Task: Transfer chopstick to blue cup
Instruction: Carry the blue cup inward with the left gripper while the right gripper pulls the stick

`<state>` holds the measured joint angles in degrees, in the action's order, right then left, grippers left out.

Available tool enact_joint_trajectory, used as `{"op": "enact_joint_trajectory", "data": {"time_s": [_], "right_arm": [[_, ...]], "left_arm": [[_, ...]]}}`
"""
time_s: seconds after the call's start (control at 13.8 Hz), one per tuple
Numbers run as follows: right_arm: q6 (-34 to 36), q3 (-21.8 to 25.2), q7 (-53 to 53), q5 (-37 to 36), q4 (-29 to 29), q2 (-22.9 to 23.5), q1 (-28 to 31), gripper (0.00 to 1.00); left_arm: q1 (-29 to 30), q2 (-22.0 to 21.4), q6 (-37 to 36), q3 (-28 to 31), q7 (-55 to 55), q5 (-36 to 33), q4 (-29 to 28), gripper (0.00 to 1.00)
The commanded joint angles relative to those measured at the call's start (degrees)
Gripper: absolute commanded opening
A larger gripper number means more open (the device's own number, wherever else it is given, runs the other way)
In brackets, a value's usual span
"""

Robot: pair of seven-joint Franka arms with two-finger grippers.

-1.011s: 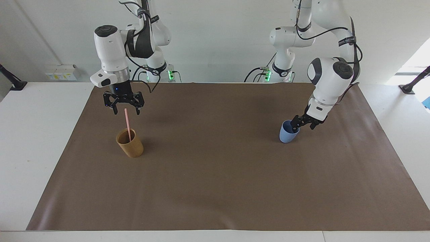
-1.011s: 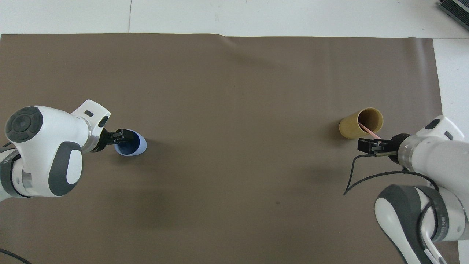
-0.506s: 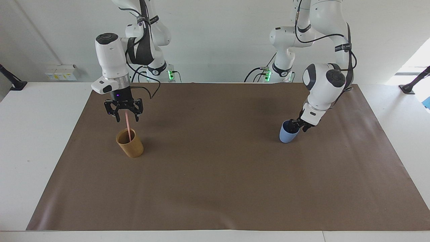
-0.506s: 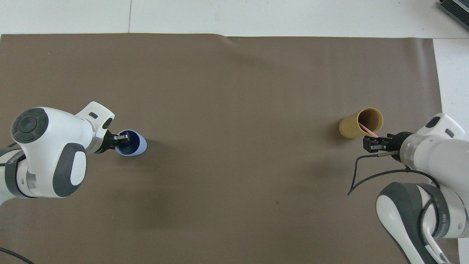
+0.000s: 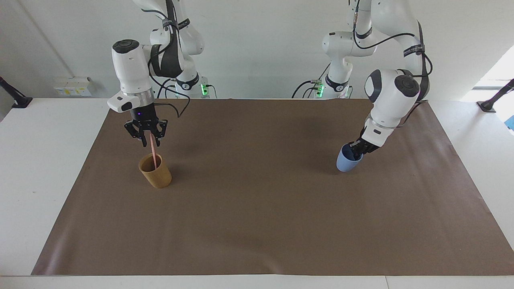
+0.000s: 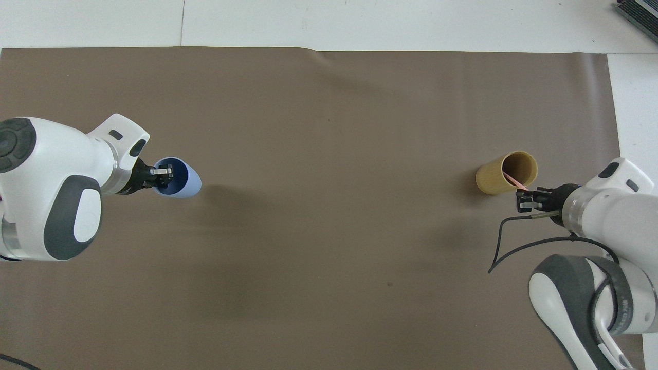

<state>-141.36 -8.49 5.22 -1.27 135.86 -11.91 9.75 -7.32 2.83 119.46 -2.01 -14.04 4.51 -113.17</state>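
The pale pink chopstick (image 5: 153, 150) stands tilted in a tan-brown cup (image 5: 156, 173) at the right arm's end of the mat. My right gripper (image 5: 149, 138) is right above that cup, its fingers closing on the stick's upper end. In the overhead view the stick (image 6: 511, 179) runs from the tan cup (image 6: 501, 177) to the right gripper (image 6: 523, 199). The light-blue cup (image 5: 346, 162) is at the left arm's end, tilted. My left gripper (image 5: 356, 149) is shut on its rim, one finger inside. The blue cup (image 6: 187, 180) and left gripper (image 6: 162, 172) also show from overhead.
A brown mat (image 5: 257, 208) covers most of the white table (image 5: 40, 160). A black cable hangs from the right wrist (image 6: 514, 241).
My right gripper has begun closing its fingers on the chopstick's top. My left gripper has shifted the blue cup a little and tilted it further.
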Motion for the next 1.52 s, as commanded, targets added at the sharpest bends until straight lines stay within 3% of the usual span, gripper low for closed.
{"op": "enact_joint_trajectory", "data": {"time_s": [0.0, 0.29, 0.43, 0.79, 1.01, 1.3, 1.44], "right_arm": [[1.4, -0.4, 1.3, -0.4, -1.2, 0.3, 0.9, 0.22], [1.5, -0.4, 1.3, 0.1, -1.5, 0.4, 0.9, 0.12], [1.6, -0.4, 1.3, 0.2, -1.5, 0.4, 0.9, 0.01], [2.9, -0.3, 1.2, 0.4, -2.8, 0.5, 1.0, 0.00], [10.8, -0.3, 0.6, 0.4, -7.7, 0.5, 0.9, 0.00], [20.7, -0.3, 0.6, 0.5, -15.4, 1.0, 0.9, 0.00], [23.7, -0.3, 0.1, 0.6, -19.0, 1.9, 0.9, 0.00]], "left_arm": [[-1.2, 0.2, -9.6, 0.3, -0.5, -0.4, 8.3, 0.00], [-10.2, 0.9, -11.0, -0.1, -9.9, -0.4, 10.8, 0.00], [-14.3, 1.2, -10.0, -0.1, -12.2, -0.3, 10.9, 0.00], [-25.5, 11.0, -0.6, -0.1, -25.1, -1.5, 11.7, 0.00], [-29.0, 12.6, 3.7, -0.2, -28.7, -0.9, 11.1, 0.00], [-32.7, 18.7, 8.1, -0.2, -32.7, -1.2, 12.0, 0.00], [-33.5, 19.0, 9.2, -0.2, -33.8, -1.0, 11.8, 0.00]]}}
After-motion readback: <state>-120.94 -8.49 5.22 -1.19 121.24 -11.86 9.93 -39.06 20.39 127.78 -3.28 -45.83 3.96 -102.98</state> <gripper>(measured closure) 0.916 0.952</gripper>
